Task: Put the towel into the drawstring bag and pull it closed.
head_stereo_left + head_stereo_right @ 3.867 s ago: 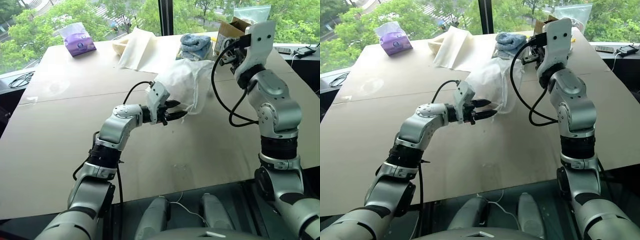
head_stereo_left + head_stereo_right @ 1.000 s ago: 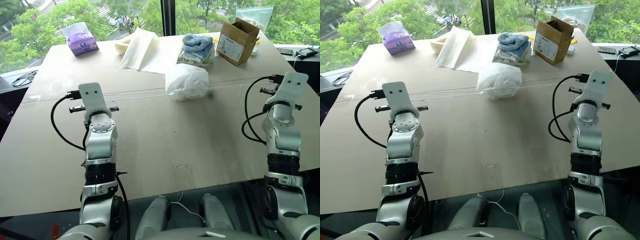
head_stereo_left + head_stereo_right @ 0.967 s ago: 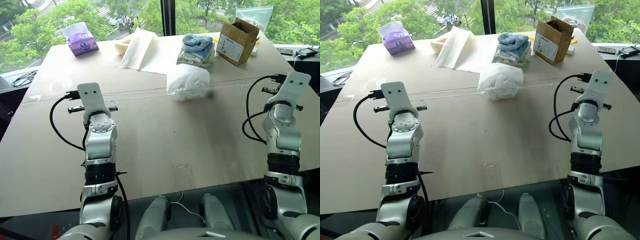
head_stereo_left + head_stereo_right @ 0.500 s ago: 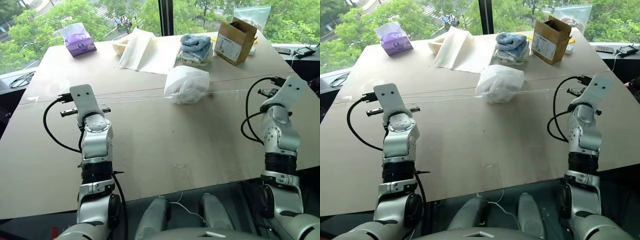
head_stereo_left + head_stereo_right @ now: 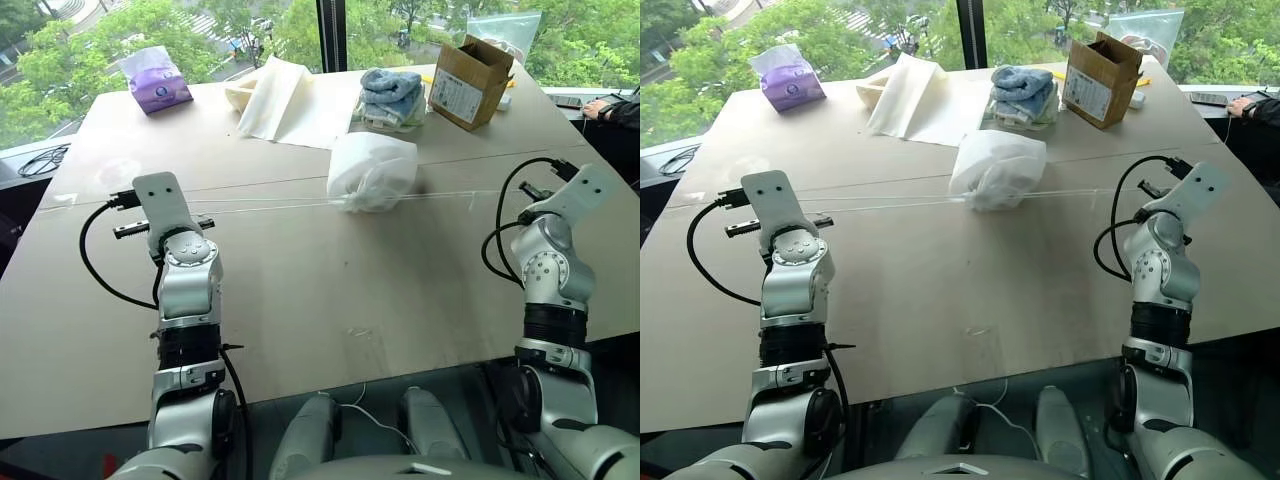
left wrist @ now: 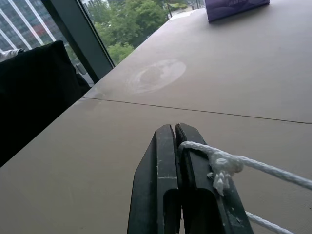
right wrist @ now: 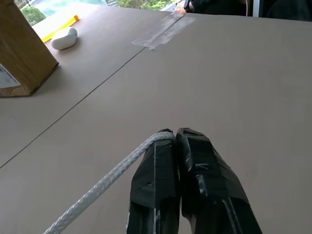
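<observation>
Left gripper (image 6: 176, 134) sits near the table's (image 5: 300, 290) left edge, jaws shut on a knotted white cord (image 6: 229, 163); right gripper (image 7: 176, 139) sits near the right edge, jaws shut on the other cord (image 7: 107, 183). Compared with a second ago both arms stand a little further outward, and the right wrist has rolled and dropped slightly. The two cords run as one taut line across the table to the drawstring bag (image 5: 372, 170), whose mouth looks bunched tight. Judgement: closure is essentially complete, and more pull would mainly drag the bag. The bag lies mid-table toward the far edge, plump; the towel is not visible and is presumably inside. Beyond it, a blue and pale towel stack (image 5: 390, 95), a flat cream cloth sheet (image 5: 285, 100), an open cardboard box (image 5: 468, 72) with contents not discernible, and a purple tissue pack (image 5: 155, 78) at the far left corner.
</observation>
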